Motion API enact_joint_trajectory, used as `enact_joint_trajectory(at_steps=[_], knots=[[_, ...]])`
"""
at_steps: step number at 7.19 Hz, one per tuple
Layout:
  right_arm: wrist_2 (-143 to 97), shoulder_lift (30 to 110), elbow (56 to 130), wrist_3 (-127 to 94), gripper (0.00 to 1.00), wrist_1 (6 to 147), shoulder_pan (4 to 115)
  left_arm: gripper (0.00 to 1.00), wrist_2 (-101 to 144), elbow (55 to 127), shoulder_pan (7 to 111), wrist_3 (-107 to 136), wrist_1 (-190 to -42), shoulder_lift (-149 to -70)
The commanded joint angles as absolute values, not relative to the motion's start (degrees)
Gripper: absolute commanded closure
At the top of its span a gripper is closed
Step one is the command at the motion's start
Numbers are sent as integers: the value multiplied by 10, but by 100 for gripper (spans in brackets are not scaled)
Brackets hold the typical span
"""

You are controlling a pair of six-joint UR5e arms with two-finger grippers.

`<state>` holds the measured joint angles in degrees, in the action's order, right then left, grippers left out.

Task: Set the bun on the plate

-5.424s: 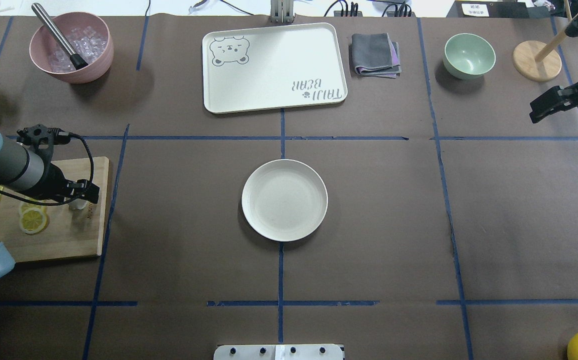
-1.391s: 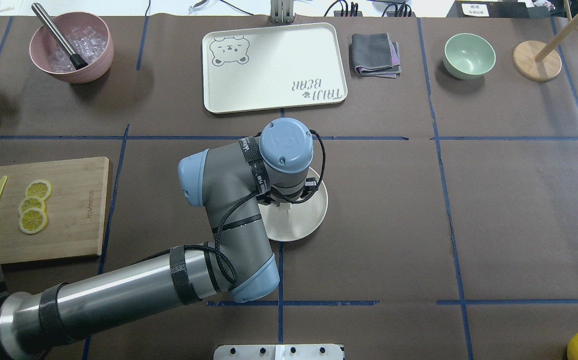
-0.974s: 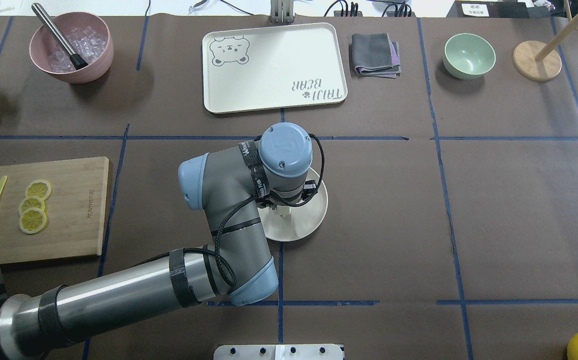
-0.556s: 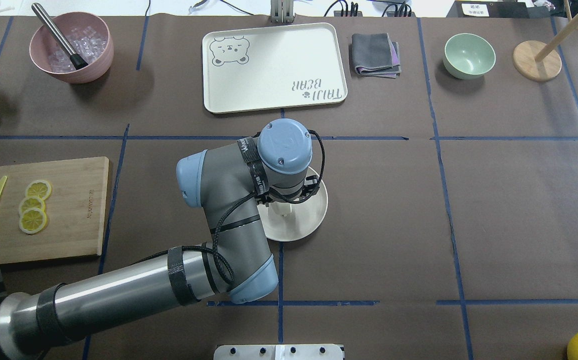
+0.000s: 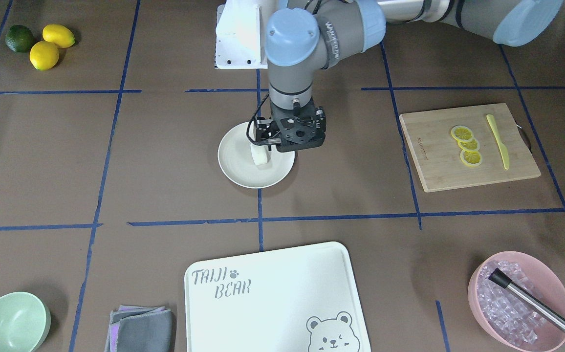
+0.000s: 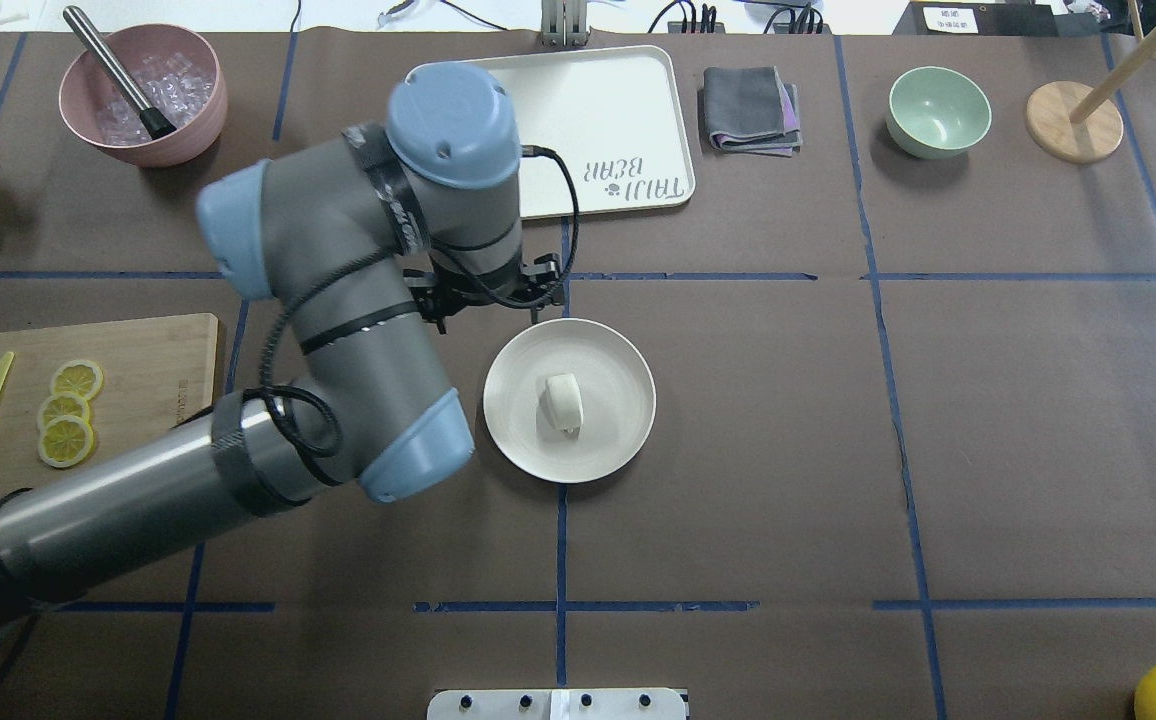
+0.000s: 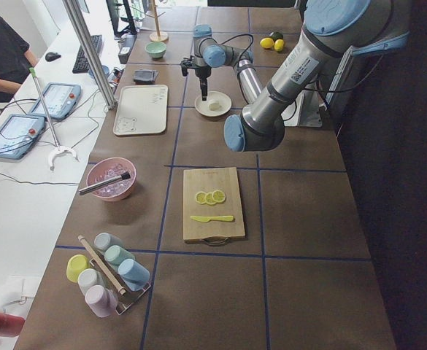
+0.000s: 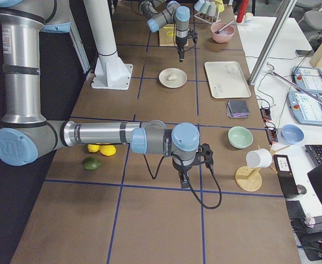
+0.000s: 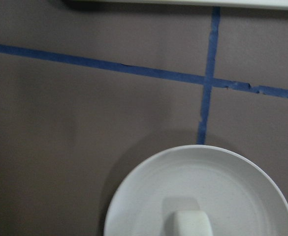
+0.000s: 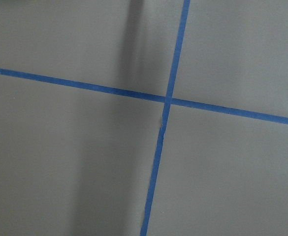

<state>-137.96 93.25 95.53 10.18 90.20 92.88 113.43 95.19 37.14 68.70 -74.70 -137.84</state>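
The bun (image 6: 562, 402), a small white lump, lies free on its side near the middle of the round cream plate (image 6: 626, 362). It also shows in the front view, bun (image 5: 259, 156) on plate (image 5: 236, 171), and at the bottom of the left wrist view, bun (image 9: 193, 224) on plate (image 9: 148, 196). My left gripper (image 6: 491, 297) hangs raised above the plate's far left edge, open and holding nothing. My right gripper (image 8: 183, 179) is far off over bare table near the lemons; whether it is open or shut I cannot tell.
A bear-print tray (image 6: 628, 110) lies just beyond the left arm. A cutting board (image 6: 148, 430) with lemon slices (image 6: 66, 420) and a yellow knife is at the left. A pink ice bowl (image 6: 143, 95), folded cloth (image 6: 750, 108), green bowl (image 6: 938, 110) and wooden stand (image 6: 1073, 120) line the far edge.
The left gripper, which was low over the plate, has let go of the bun, risen and pulled back toward the tray. The bun now lies uncovered on the plate.
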Motion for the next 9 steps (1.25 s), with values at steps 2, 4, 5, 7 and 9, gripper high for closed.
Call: enact_joint_trajectory(at_steps=[2, 4, 5, 7, 9], knots=[[-1381, 936, 938, 53, 0, 849, 933, 0, 1183, 1080, 487, 468, -602, -1293], [-1379, 934, 938, 21, 0, 843, 933, 0, 1243, 1108, 580, 302, -601, -1205], [-1380, 933, 938, 18, 0, 843, 933, 0, 1268, 1108, 636, 222, -605, -1161], [-1383, 931, 940, 10, 0, 843, 932, 0, 1315, 1102, 747, 103, -607, -1073], [-1383, 930, 943, 11, 0, 842, 933, 0, 1344, 1053, 828, -25, -633, -987]])
